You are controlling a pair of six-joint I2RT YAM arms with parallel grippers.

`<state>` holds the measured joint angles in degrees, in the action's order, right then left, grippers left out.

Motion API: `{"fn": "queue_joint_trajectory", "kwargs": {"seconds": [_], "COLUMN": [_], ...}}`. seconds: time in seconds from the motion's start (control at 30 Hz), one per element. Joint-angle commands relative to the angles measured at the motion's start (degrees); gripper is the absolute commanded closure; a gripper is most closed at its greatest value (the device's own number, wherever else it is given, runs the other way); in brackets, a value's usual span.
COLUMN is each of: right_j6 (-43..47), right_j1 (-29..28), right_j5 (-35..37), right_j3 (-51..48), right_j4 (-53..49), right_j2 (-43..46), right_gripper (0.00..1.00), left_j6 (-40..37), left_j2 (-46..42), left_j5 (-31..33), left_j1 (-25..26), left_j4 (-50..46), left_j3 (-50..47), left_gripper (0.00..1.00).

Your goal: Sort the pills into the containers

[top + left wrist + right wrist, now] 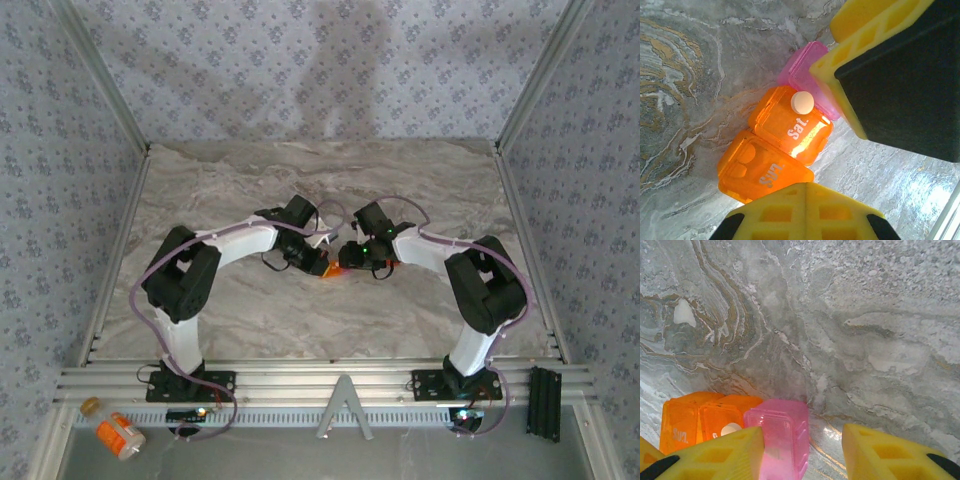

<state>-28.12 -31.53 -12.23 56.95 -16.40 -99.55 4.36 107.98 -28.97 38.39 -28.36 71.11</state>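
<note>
Atop marble table (pixel 690 75), two orange boxes (pixel 790 127), one pink box (pixel 805 65), one loose pill (pixel 802 102)

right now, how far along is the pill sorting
Two pills look sorted, inside the Sun. box. One pill lies on top of the Sat. box, seemingly not inside. In hand: the right hand hovers open at the pink box; the left hand is shut, empty. Left: getting the pill inside.

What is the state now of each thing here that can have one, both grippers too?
Orange translucent "Sun." compartment: lid shut.
Orange "Sat." compartment: lid shut.
Pink translucent compartment: lid looks shut.
Round pale pill: lying on the "Sat." lid.
Left gripper: shut.
Right gripper: open, at the pink compartment.
Clear bottle with orange label: lying on its side.
</note>
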Motion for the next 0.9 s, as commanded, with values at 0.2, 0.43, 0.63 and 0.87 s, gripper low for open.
{"fn": "queue_joint_trajectory", "kwargs": {"seconds": [0.2, 0.43, 0.63, 0.87], "right_j6": [-0.6, -0.7, -1.0, -1.1], "right_j1": [-0.3, -0.3, -0.5, -0.7], "right_j5": [2.1, 2.1, 1.9, 1.8], "right_j3": [0.5, 0.5, 0.4, 0.6], "right_j4": [-1.4, -1.3, -1.2, -1.4], "right_j2": [-2.6, -2.7, -2.8, -3.3], "right_gripper": [0.54, 0.54, 0.55, 0.55], "left_j6": [0.5, 0.6, 0.7, 0.5], "left_j2": [-1.5, -0.5, 0.9, 1.6], "left_j5": [-0.3, 0.8, 1.4, 2.5], "left_j1": [0.7, 0.6, 0.7, 0.6], "left_j4": [0.3, 1.1, 1.9, 1.8], "left_j3": [-1.1, -1.7, -1.9, -2.1], "left_gripper": [1.00, 1.00, 1.00, 1.00]}}
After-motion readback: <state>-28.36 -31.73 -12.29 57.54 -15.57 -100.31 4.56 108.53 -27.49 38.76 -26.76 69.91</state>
